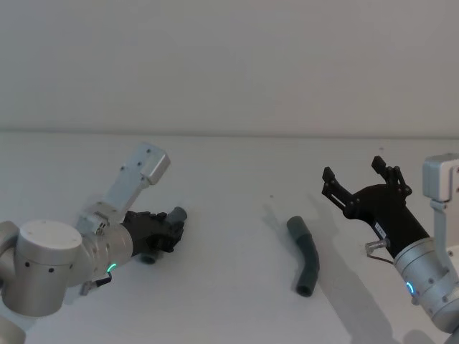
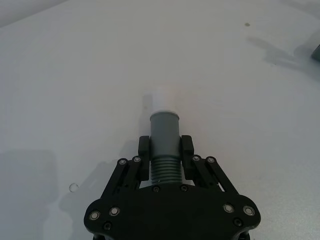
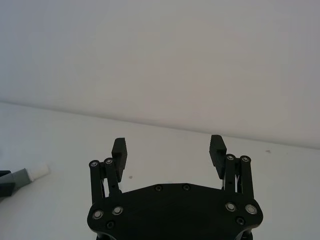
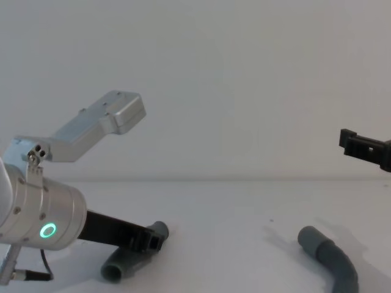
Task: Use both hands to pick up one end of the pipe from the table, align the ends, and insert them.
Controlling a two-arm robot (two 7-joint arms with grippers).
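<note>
White table (image 1: 229,168), pale wall (image 1: 229,57) behind

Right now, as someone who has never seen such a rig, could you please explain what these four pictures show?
It is a two-armed robot, seen from cameras on its head, its chest and each wrist. On the white table lies one dark-grey bent hose piece. The left gripper is shut on a second hose piece by its ribbed body; the grey cuff and white spigot stick out past the fingers. The right gripper is open, raised to the right of that piece.
</note>
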